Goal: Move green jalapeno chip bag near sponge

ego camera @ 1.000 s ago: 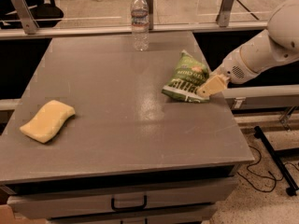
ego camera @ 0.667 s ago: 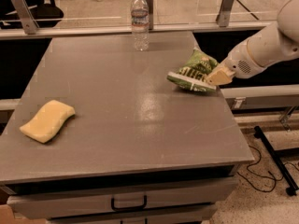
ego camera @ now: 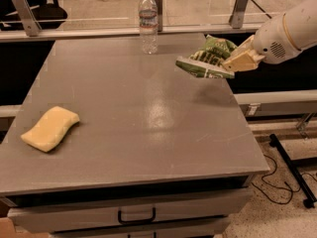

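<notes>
The claw (ego camera: 233, 63) reaches in from the right and is clenched on the right end of the green chip bag (ego camera: 204, 62). It holds the bag above the far right part of the grey tabletop (ego camera: 148, 108), with a shadow below. A water bottle (ego camera: 147, 21) stands at the far edge. The yellow sponge (ego camera: 49, 128) lies well apart, near the left front.

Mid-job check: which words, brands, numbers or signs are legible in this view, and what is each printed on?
Crinkly green foil chip bag, clamped in the gripper above the grey table's far right side: white lettering, too blurred to read.
Clear plastic water bottle: label band, too blurred to read.
Pale yellow sponge: no text.
</notes>
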`<state>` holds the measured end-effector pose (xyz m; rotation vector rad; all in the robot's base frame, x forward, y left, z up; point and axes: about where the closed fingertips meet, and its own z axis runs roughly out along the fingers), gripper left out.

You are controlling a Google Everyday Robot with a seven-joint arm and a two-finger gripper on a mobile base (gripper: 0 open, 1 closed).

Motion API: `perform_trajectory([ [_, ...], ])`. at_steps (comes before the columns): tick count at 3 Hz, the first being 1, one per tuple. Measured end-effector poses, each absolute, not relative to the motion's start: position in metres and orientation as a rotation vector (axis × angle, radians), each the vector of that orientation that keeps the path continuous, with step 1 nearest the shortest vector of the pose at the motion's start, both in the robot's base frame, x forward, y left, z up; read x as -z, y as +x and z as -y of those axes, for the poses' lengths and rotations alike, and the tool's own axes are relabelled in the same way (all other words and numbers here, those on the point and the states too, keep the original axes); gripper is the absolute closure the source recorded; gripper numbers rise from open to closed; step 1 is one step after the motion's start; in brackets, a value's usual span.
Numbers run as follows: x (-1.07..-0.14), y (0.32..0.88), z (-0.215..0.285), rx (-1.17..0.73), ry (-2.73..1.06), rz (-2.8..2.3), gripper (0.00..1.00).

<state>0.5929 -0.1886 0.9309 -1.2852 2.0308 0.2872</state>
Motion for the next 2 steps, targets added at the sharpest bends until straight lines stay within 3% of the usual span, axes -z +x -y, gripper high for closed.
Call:
perform_trajectory([
  [1, -0.931, 0.593, 0.188, -0.287, -1.286, -2.031, 1.00],
  [2, -0.922, 0.583, 0.141, -0.314, -1.410, -1.943, 1.00],
])
